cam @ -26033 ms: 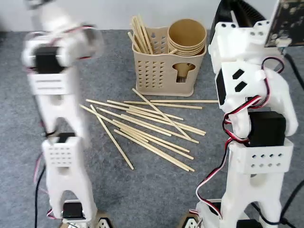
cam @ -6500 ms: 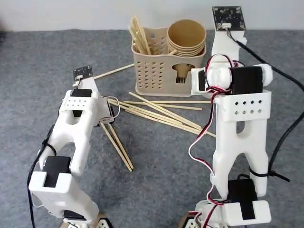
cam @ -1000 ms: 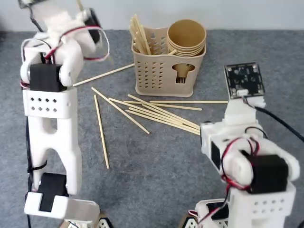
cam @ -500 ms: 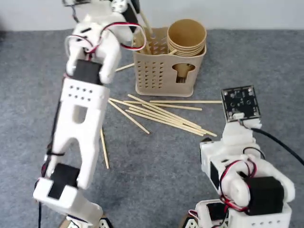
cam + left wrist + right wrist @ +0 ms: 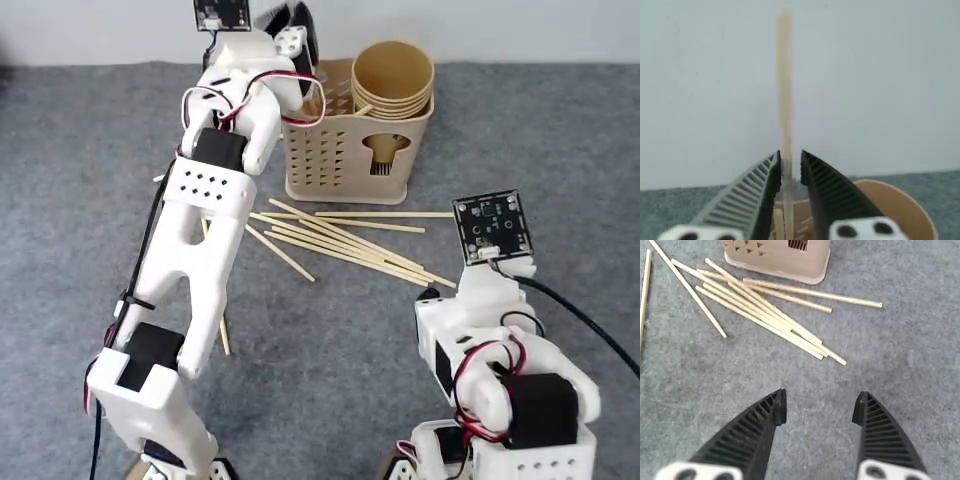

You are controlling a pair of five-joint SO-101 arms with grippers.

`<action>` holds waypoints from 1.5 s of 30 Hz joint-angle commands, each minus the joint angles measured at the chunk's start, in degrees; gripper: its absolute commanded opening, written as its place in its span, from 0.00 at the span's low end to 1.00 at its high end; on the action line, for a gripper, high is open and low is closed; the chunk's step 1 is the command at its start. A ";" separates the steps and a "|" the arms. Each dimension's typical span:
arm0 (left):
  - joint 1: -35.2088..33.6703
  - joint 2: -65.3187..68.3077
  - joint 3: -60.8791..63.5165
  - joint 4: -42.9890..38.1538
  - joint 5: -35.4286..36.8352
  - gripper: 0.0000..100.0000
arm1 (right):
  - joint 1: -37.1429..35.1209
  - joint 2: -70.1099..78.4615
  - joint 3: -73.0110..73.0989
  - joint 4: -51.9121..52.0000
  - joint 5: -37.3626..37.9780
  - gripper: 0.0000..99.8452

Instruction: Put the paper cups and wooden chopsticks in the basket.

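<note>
Grey mat (image 5: pixel 80 200); basket (image 5: pixel 325 155) at 12 o'clock. Left claw (image 5: pixel 790 155) pinches one chopstick (image 5: pixel 784 75) above it; release likely due next. Right claw (image 5: pixel 823 394) agape over loose sticks (image 5: pixel 775 320).

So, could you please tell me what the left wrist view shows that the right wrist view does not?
The left wrist view has the left tool closed on one upright chopstick against a pale wall, with the rim of the paper cups just beneath. The right wrist view instead has the right tool open over the grey mat, with the loose chopsticks fanned out by the foot of the basket. Both take in that mat and wooden chopsticks.
</note>
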 commanded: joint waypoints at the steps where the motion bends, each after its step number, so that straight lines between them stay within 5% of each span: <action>1: 0.26 -2.02 -0.66 3.78 -0.79 0.12 | 0.04 -0.40 -0.09 -1.89 0.53 0.23; 8: -2.29 -10.81 -0.66 14.68 -0.97 0.13 | 0.04 -0.22 -0.09 -3.03 0.53 0.23; 15: -13.27 -15.91 -0.40 32.09 -1.23 0.13 | 0.04 -0.13 0.00 -3.03 0.62 0.23; 27: -34.99 -16.53 -0.22 58.64 -21.54 0.13 | -16.04 6.02 4.48 -9.80 0.62 0.23; 35: -44.04 -16.44 1.19 64.09 -21.80 0.13 | -16.48 27.65 4.57 -21.67 10.29 0.23; 45: -45.45 -16.44 7.25 63.91 -21.98 0.13 | -20.44 50.07 4.13 -36.18 21.98 0.23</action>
